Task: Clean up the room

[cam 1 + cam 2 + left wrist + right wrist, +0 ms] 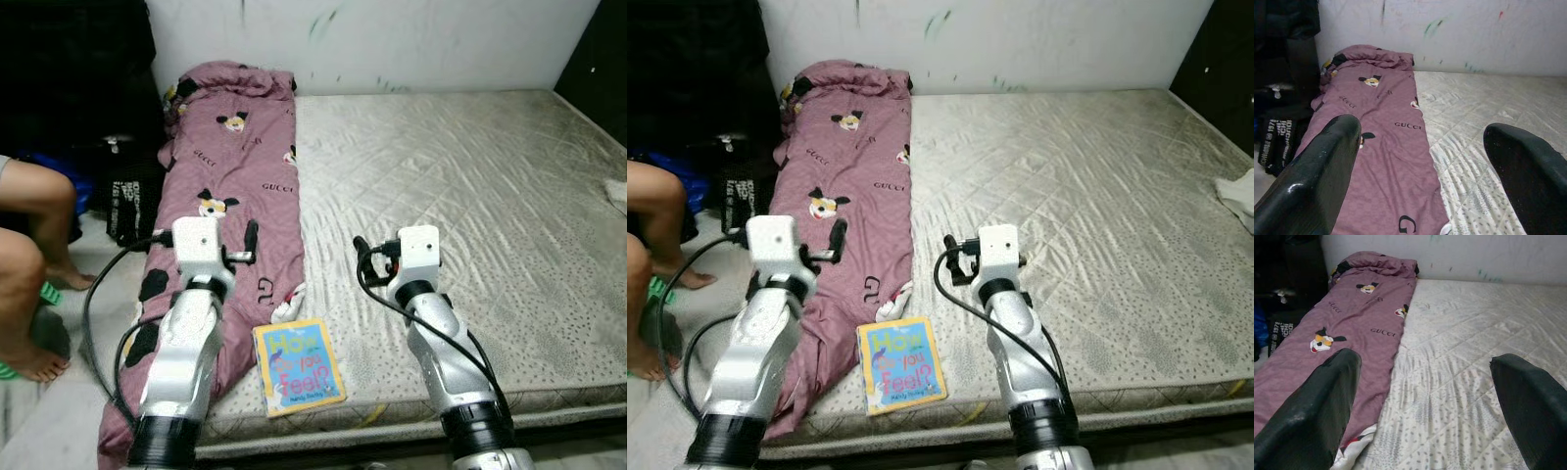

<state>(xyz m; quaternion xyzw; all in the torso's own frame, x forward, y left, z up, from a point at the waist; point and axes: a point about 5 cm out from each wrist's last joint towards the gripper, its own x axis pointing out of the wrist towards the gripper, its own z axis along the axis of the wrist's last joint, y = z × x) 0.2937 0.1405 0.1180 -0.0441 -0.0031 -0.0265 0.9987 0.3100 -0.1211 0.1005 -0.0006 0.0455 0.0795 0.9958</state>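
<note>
A children's book (298, 366) lies flat at the mattress's (470, 186) near edge, just beside the pink printed blanket (230, 186) that runs along its left edge to the wall. Above them the left gripper (1420, 166) and right gripper (1425, 401) hover with jaws wide and empty, probably poised to pick something up. A person's bare legs (29, 255) are on the floor off the left edge.

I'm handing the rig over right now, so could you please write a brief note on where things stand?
Left hand: open, empty, above the mauve cartoon-print blanket.
Right hand: open, empty, above the bare grey quilted mattress.
Blanket lies along the mattress's left edge; a blue and yellow children's book lies at the near edge beside it. A person's legs are at left.
Done: nothing picked up.
Left: book and blanket.
</note>
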